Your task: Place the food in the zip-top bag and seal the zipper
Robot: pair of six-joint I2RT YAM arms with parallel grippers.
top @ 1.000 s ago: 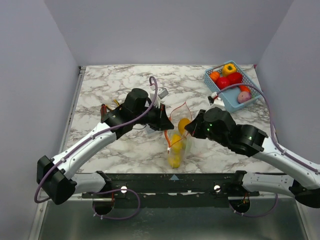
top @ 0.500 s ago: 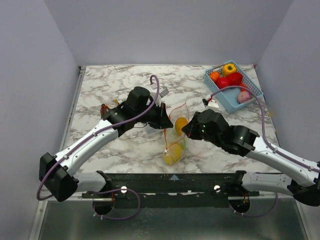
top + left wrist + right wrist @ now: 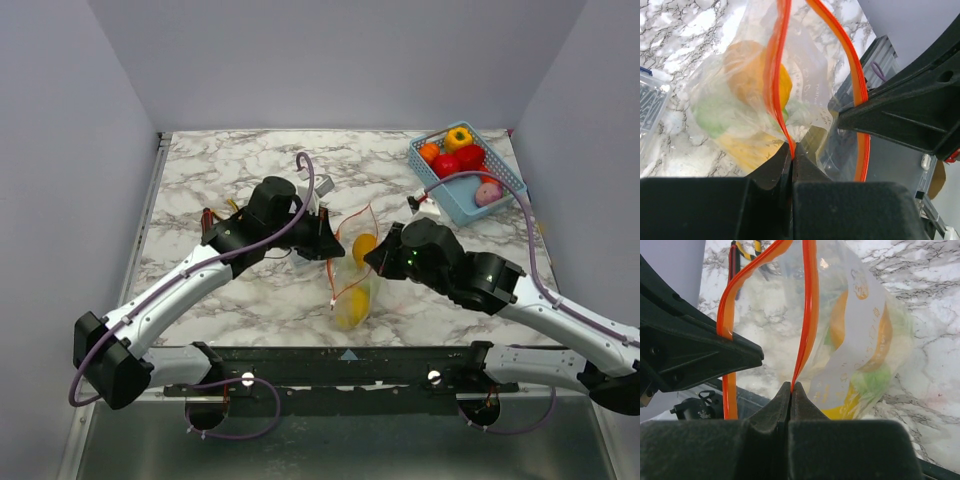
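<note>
While the left claw (image 3: 792, 151) and right claw (image 3: 791, 388) each pinch the red-orange zipper (image 3: 776, 70) tight, the floppy zip-top bag (image 3: 360, 288) sags between them with light toy food (image 3: 349, 312) inside, so the stiffer strip seems the best hold.

The marble table (image 3: 220, 160) before me is carrying a blue mesh basket (image 3: 460, 206) of food (image 3: 466, 156) at its far right corner, and the filled zip-top bag (image 3: 352, 292) is resting its lower end near the middle of the near edge.

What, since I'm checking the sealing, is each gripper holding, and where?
The zip-top bag, by its zipper: left gripper and right gripper pinch separate spots.
</note>
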